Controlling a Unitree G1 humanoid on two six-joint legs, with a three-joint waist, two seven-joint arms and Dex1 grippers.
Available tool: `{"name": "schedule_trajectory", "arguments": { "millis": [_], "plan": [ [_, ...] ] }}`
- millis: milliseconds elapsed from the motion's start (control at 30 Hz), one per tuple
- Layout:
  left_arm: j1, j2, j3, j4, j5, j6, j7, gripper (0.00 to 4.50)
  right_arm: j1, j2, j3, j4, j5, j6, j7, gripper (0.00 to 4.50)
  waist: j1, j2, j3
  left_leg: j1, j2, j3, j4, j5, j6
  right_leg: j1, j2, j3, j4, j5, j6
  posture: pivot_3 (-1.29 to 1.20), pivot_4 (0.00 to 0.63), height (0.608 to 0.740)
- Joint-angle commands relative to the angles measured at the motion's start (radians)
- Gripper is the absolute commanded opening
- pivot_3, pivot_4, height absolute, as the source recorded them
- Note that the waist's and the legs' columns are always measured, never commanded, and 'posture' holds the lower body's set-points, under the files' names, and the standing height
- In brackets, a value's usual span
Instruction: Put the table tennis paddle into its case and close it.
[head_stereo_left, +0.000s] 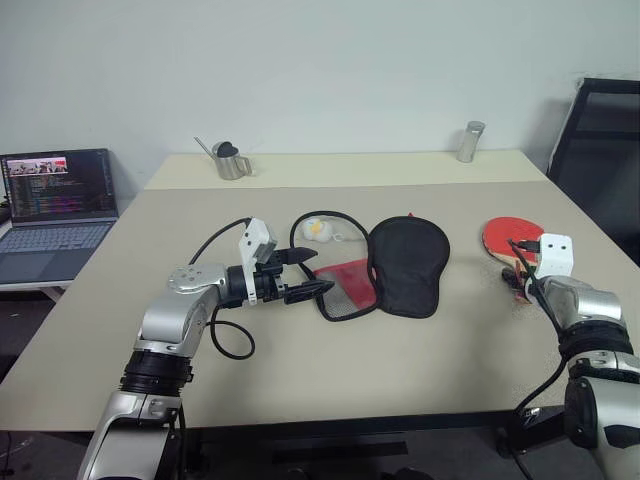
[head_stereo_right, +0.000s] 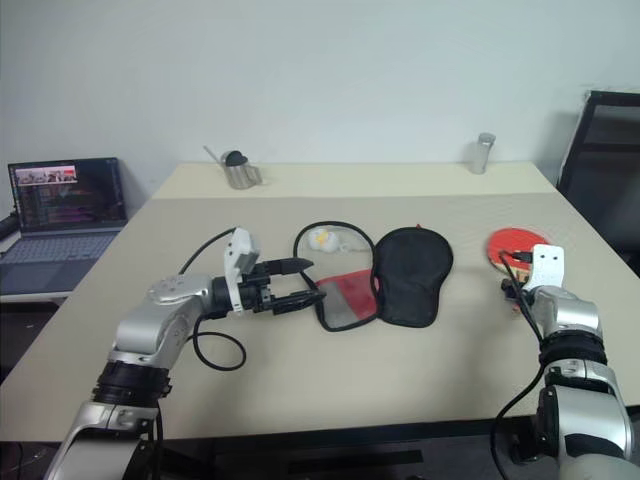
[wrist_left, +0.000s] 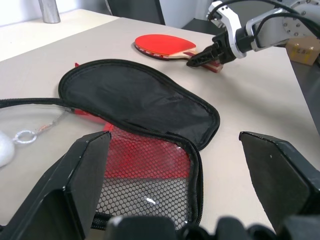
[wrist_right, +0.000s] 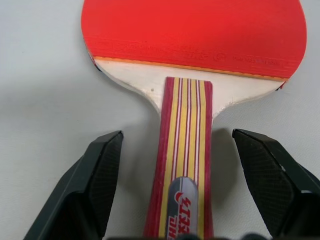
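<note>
Flat on the beige counter (head_stereo_left: 420, 380): table tennis paddle (head_stereo_left: 505, 240), red face up, well to the right of its case (head_stereo_left: 385, 265), nothing between the two. Striped wooden handle pointing back toward the right pincer (wrist_right: 177, 195), running straight down the gap between the two black fingers (wrist_right: 97, 185); fingers spread wide on either side of the handle, clear of the wood on both sides, so not gripping.

Near the counter's middle: the case unzipped and folded open. Black half (wrist_left: 135, 102) lying flat on the paddle's side of the case. Red half with mesh pocket (wrist_left: 145, 180) lying flat on the far side from the paddle, joined to the black half along one edge. Black zippered rim (head_stereo_left: 320, 218) curving around the mesh half, inside it a small white and yellow thing (head_stereo_left: 315, 229) too small to make out.

Just beside the mesh half, on the side away from the paddle: left pincer (head_stereo_left: 300, 272), held roughly level above the counter, fingers spread wide, tips just at the mesh half's edge, nothing between them.

Behind the case, at the back of the counter: small metal watering can (head_stereo_left: 230, 160) on the left, metal tumbler (head_stereo_left: 470, 141) further right, roughly behind the paddle. Off the counter, far to the left of the case: open laptop (head_stereo_left: 58, 210) with a lit screen.
</note>
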Motion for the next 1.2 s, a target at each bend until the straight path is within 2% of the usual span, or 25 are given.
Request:
{"name": "schedule_trajectory", "arguments": {
  "millis": [33, 200, 300, 467, 633, 800, 933, 1033, 1200],
  "plan": [
    [-0.014, 0.009, 0.008, -0.020, 0.000, -0.015, -0.005, 4.50, -0.014, -0.019, 0.014, 0.013, -0.013, -0.018, 0.026, 3.24, 0.000, 0.000, 0.000, 0.000, 0.000, 0.000, 0.000, 0.000, 0.000, 0.000, 0.000, 0.000, 0.000, 0.000, 0.000, 0.00, 0.150, 0.740],
    [-0.015, 0.007, 0.004, -0.016, 0.005, -0.018, -0.008, 4.50, -0.020, -0.025, 0.025, 0.053, -0.026, -0.047, 0.047, 1.62, 0.002, 0.000, 0.000, 0.000, 0.000, 0.000, 0.000, 0.000, 0.000, 0.001, 0.000, 0.000, 0.000, 0.000, 0.000, 0.00, 0.150, 0.740],
    [-0.019, 0.005, 0.003, -0.013, 0.008, -0.018, -0.010, 4.50, -0.030, -0.023, 0.026, 0.080, -0.033, -0.065, 0.044, 1.11, 0.002, -0.001, 0.000, 0.000, 0.000, 0.000, 0.001, 0.000, 0.000, 0.001, 0.000, 0.000, 0.000, 0.001, 0.001, 0.00, 0.150, 0.740],
    [-0.016, 0.007, 0.005, -0.016, 0.010, -0.017, -0.011, 4.50, -0.045, -0.017, 0.010, 0.111, -0.028, -0.088, 0.007, 1.11, 0.002, -0.001, 0.000, 0.000, 0.000, 0.000, 0.004, 0.000, 0.000, 0.002, 0.000, 0.000, 0.000, 0.002, 0.000, 0.00, 0.150, 0.740],
    [0.001, 0.021, 0.016, -0.023, 0.013, -0.016, -0.007, 4.50, -0.061, -0.026, -0.006, 0.007, -0.011, -0.065, -0.019, 1.11, 0.002, 0.000, 0.000, 0.000, 0.000, 0.000, 0.005, 0.000, 0.000, 0.002, 0.000, 0.001, 0.000, 0.003, 0.000, 0.00, 0.150, 0.740],
    [0.020, 0.033, 0.026, -0.036, 0.007, -0.010, -0.001, 4.50, -0.003, 0.012, -0.028, -0.374, 0.054, 0.144, -0.039, 1.11, 0.001, 0.001, 0.000, -0.001, 0.000, -0.001, 0.004, 0.000, 0.000, -0.001, 0.000, 0.003, 0.000, 0.003, 0.000, 0.00, 0.150, 0.740],
    [0.026, 0.033, 0.025, -0.039, 0.005, -0.008, 0.001, 4.50, 0.055, 0.091, -0.052, -0.679, 0.114, 0.335, -0.095, 1.11, 0.000, 0.001, 0.000, -0.001, 0.002, -0.002, 0.004, 0.000, 0.000, -0.001, 0.001, 0.002, 0.000, 0.004, -0.001, 0.00, 0.150, 0.740],
    [0.022, 0.031, 0.023, -0.034, 0.006, -0.008, 0.001, 4.50, 0.097, 0.202, -0.049, -0.891, 0.159, 0.482, -0.151, 1.11, 0.001, 0.001, 0.000, -0.001, 0.002, -0.003, 0.004, 0.000, 0.000, -0.001, 0.001, 0.002, 0.001, 0.004, 0.000, 0.00, 0.150, 0.740],
    [0.017, 0.027, 0.018, -0.029, 0.007, -0.009, -0.001, 4.50, 0.148, 0.390, -0.019, -1.073, 0.168, 0.604, -0.238, 1.11, 0.003, 0.001, 0.000, -0.001, 0.002, -0.003, 0.004, 0.000, 0.000, -0.001, 0.001, 0.002, 0.001, 0.004, 0.000, 0.00, 0.150, 0.740]
  ]
}}
